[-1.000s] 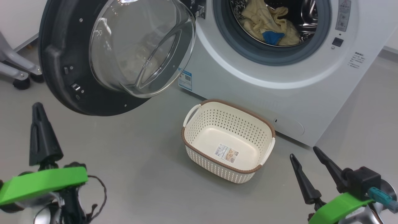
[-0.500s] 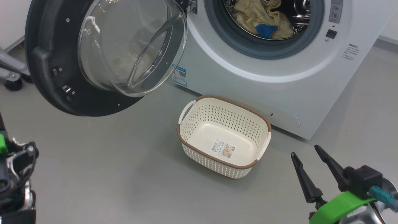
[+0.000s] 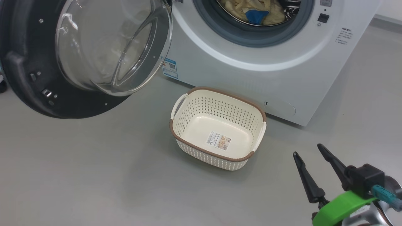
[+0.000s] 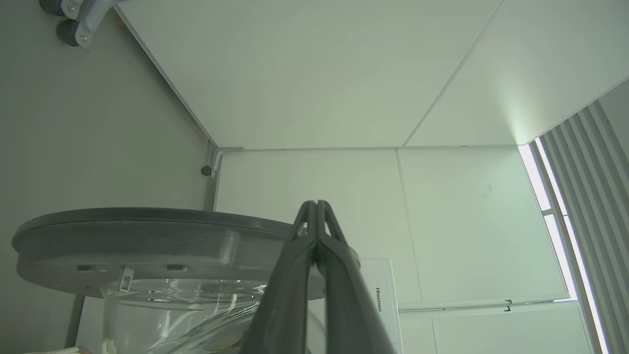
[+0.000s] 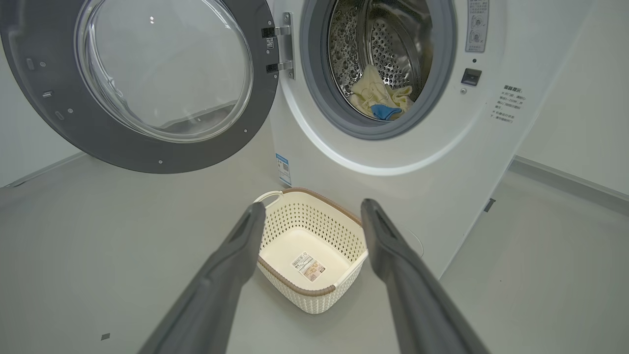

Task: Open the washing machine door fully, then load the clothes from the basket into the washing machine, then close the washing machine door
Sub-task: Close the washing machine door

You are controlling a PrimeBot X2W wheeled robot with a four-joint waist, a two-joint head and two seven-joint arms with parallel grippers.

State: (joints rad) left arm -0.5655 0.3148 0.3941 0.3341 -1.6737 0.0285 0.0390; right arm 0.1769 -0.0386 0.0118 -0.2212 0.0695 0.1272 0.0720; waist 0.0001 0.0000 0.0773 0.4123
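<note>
The washing machine [image 3: 251, 75] [image 5: 442, 162] stands with its door [image 3: 28, 84] [image 5: 123, 147] [image 4: 147, 246] swung wide to the left, glass bowl bulging outward. The cream-yellow clothes [image 3: 251, 9] [image 5: 376, 96] with a blue patch lie inside the steel drum. The basket [image 3: 248, 106] [image 5: 344, 226] sits empty on the floor before the machine, a label sticker on its bottom. My right gripper [image 3: 309, 150] [image 5: 312, 206] is open at the lower right, well short of the basket. My left gripper [image 4: 317, 202] is shut on nothing, its tips just past the door's black rim, pointing at a white wall.
Grey floor [image 3: 94, 175] spreads around the basket. A wheeled grey frame leg [image 4: 73, 19] stands by the wall behind the door. White wall panels and a slatted window [image 4: 580, 196] lie beyond.
The head view has shifted, so machine, door and basket sit further left and up. The left gripper has left the head view's lower left. The right gripper has barely moved.
</note>
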